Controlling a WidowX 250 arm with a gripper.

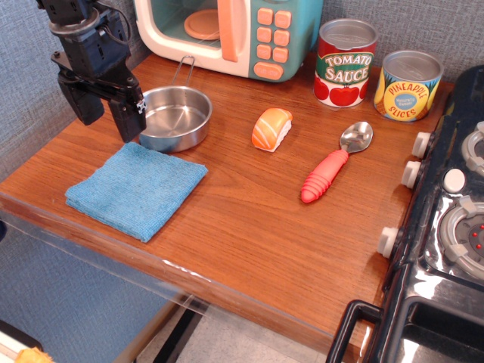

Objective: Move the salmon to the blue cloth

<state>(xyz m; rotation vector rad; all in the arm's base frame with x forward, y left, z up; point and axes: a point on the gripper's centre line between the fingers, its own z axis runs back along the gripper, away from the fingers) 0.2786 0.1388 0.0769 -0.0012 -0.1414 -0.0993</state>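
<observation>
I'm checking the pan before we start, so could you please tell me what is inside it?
The steel pan looks empty: its shiny bottom shows. The pincer hides a sliver of its left rim.

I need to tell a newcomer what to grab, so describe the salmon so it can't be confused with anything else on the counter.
Start at the toy microwave at the back of the wooden counter. In front of it, between the steel pan and the red-handled spoon, sits the salmon. It is the only small orange block with pale stripes over a white rice base.
</observation>
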